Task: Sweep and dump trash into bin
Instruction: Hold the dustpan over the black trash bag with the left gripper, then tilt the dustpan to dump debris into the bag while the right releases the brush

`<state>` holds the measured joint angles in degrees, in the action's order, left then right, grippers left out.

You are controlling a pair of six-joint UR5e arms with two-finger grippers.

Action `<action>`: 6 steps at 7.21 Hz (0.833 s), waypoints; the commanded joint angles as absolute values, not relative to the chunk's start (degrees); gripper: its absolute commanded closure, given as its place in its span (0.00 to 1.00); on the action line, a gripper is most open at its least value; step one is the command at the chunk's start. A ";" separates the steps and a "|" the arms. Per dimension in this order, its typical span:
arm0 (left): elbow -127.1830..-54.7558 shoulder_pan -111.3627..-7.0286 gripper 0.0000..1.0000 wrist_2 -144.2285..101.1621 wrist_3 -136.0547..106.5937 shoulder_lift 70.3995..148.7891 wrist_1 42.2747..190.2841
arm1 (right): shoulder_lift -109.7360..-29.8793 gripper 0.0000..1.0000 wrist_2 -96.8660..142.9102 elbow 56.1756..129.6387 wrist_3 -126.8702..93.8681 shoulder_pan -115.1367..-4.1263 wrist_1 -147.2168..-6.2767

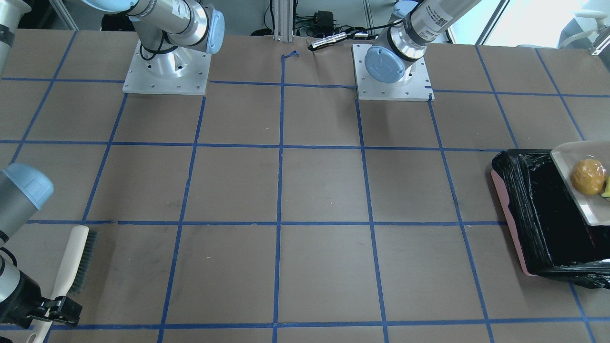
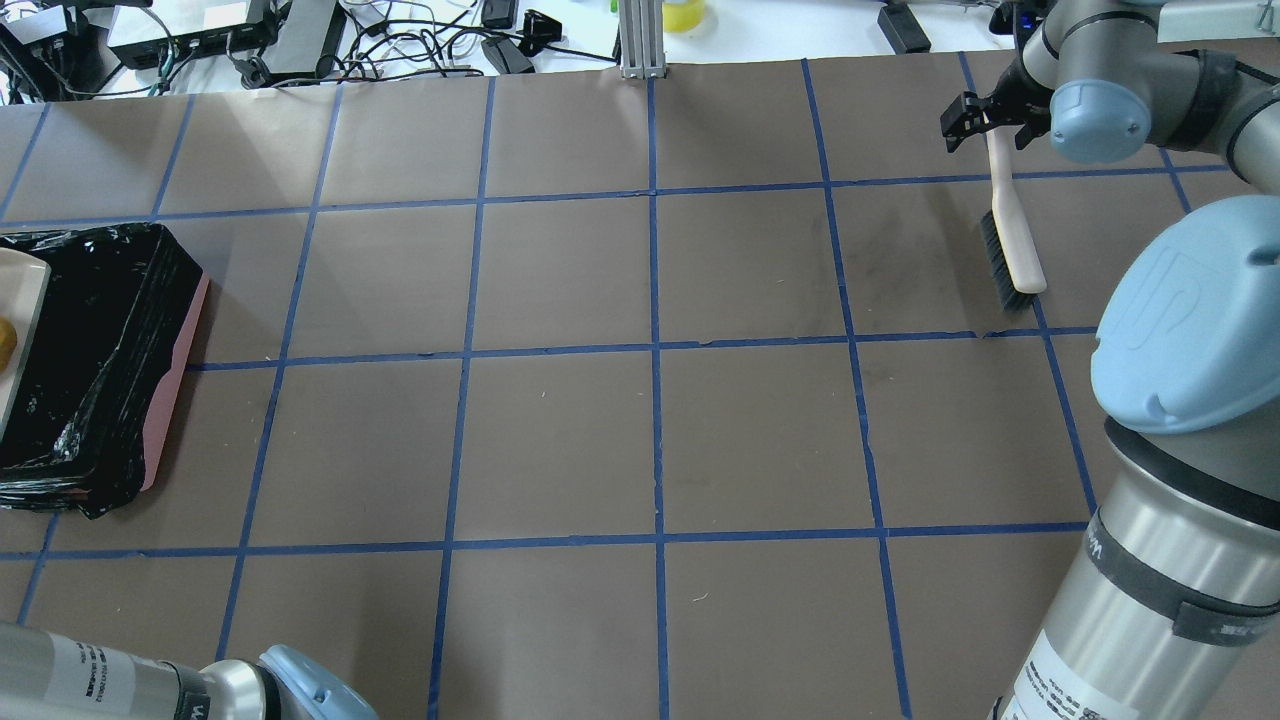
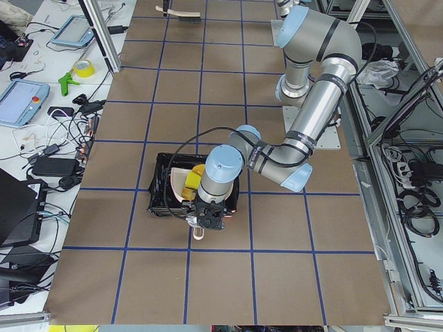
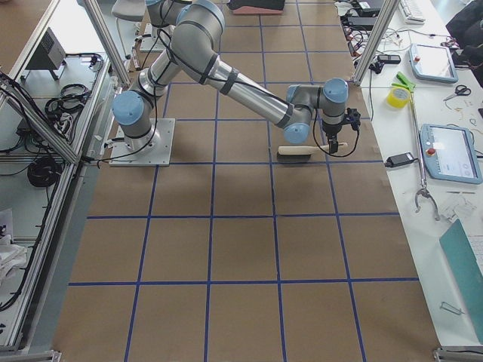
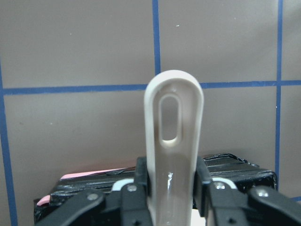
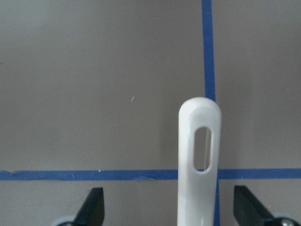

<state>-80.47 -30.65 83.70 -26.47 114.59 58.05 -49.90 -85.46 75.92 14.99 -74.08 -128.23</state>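
My left gripper (image 5: 171, 188) is shut on the handle (image 5: 174, 141) of the beige dustpan (image 1: 579, 190) and holds it over the bin (image 1: 533, 214), a pink-sided box lined with a black bag. An amber wad (image 1: 589, 176) and a yellow-green scrap (image 1: 606, 192) lie on the pan. The orange-cream peel is there too. My right gripper (image 6: 170, 207) is open, its fingers (image 6: 91, 207) wide apart on both sides of the brush handle (image 6: 200, 150). The brush (image 2: 1012, 240) lies on the table.
The bin also shows at the left edge of the overhead view (image 2: 100, 340). Both arm bases stand on plates (image 1: 167, 71) at the robot's side. The brown table top has a blue tape grid (image 2: 655, 350). Cables and boxes (image 2: 250, 40) lie beyond the far edge.
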 commanded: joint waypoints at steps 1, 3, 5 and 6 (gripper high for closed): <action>-80.94 -32.42 1.00 85.86 -22.87 115.05 49.63 | -54.90 0.01 -85.52 75.85 15.29 -74.00 -119.07; -82.17 -37.33 1.00 89.27 -22.15 114.17 45.82 | -63.07 0.00 -85.52 75.59 14.68 -74.61 -105.71; -83.41 -42.52 1.00 92.71 -21.37 113.55 39.85 | -67.31 0.00 -85.43 75.50 13.28 -76.45 -101.88; -84.28 -42.63 1.00 92.72 -18.57 113.73 36.51 | -70.02 0.00 -85.43 75.41 8.57 -78.73 -100.56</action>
